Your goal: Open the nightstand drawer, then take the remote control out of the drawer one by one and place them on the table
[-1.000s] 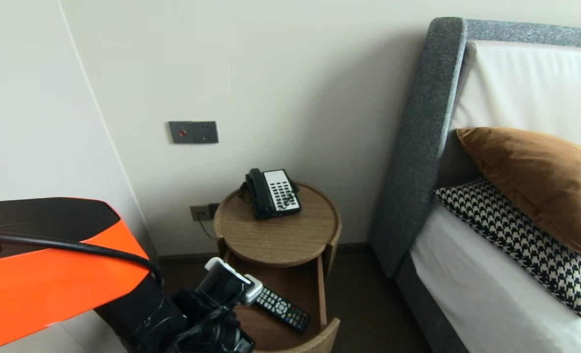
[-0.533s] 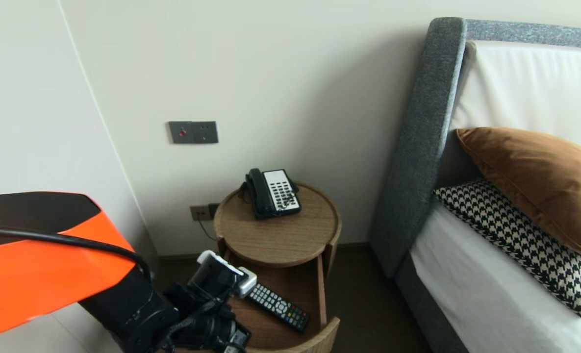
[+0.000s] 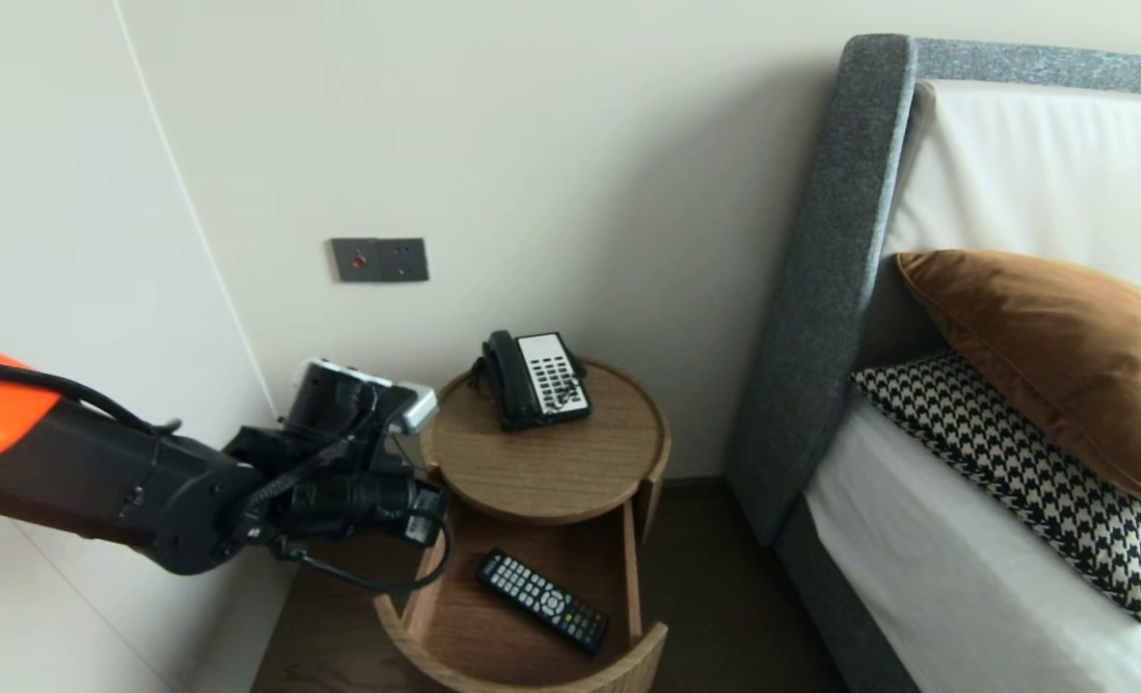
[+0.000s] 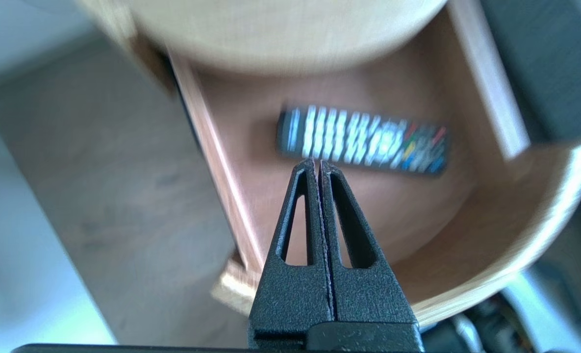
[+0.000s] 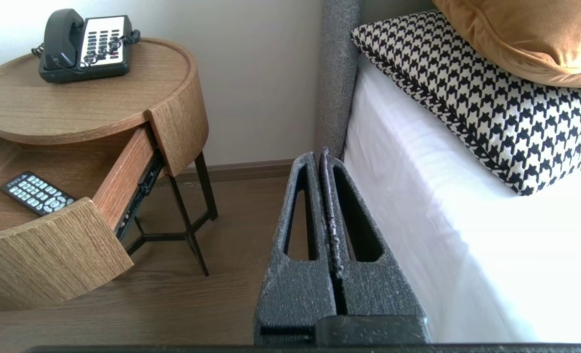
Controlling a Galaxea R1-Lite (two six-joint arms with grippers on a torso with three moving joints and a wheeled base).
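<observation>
A black remote control (image 3: 543, 600) lies flat inside the open drawer (image 3: 570, 674) of a round wooden nightstand (image 3: 541, 472). My left gripper (image 4: 317, 164) is shut with nothing between its fingers. It hangs above the drawer's left side, pointing down toward the remote (image 4: 364, 142) without touching it. In the head view the left wrist (image 3: 368, 496) sits beside the nightstand's left edge, level with the tabletop. My right gripper (image 5: 319, 154) is shut and empty, parked low over the floor between the nightstand and the bed. It sees the remote (image 5: 37, 192) in the drawer (image 5: 50, 250).
A black and white desk phone (image 3: 534, 377) stands at the back of the nightstand top. A grey headboard (image 3: 830, 269) and a bed with a white sheet (image 3: 965, 577), a houndstooth pillow (image 3: 1013, 472) and a brown pillow (image 3: 1061, 356) are on the right. Walls close in behind and left.
My left arm has lifted and swung left, from low over the drawer's front to beside the tabletop's left edge. The remote is now uncovered. The gripper stayed shut.
</observation>
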